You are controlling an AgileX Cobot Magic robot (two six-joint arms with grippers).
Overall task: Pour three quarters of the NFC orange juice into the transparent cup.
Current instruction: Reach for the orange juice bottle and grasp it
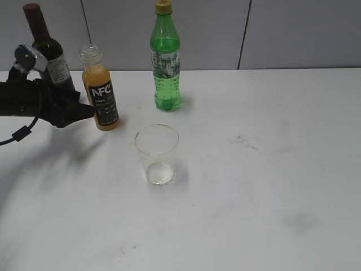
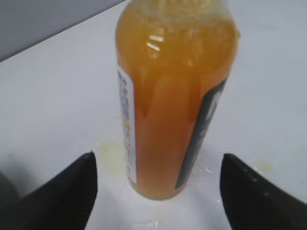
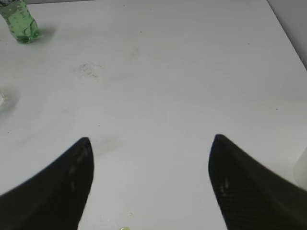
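Observation:
The NFC orange juice (image 1: 100,90) stands upright on the white table (image 1: 254,186) at the back left, its neck without a cap. In the left wrist view the bottle (image 2: 172,96) fills the middle, between my two black fingers (image 2: 62,196) with a gap on each side. My left gripper (image 1: 89,111) reaches in from the left at the bottle's lower half and is open (image 2: 158,154), with nothing in its grip. The transparent cup (image 1: 157,152) stands empty in front and to the right of the bottle. My right gripper (image 3: 152,137) is open over bare table and is out of the exterior view.
A dark wine bottle (image 1: 48,53) stands behind my left arm. A tall green soda bottle (image 1: 165,62) stands at the back centre, its base showing in the right wrist view (image 3: 21,21). A pale yellow stain (image 2: 111,152) lies beside the juice bottle's base.

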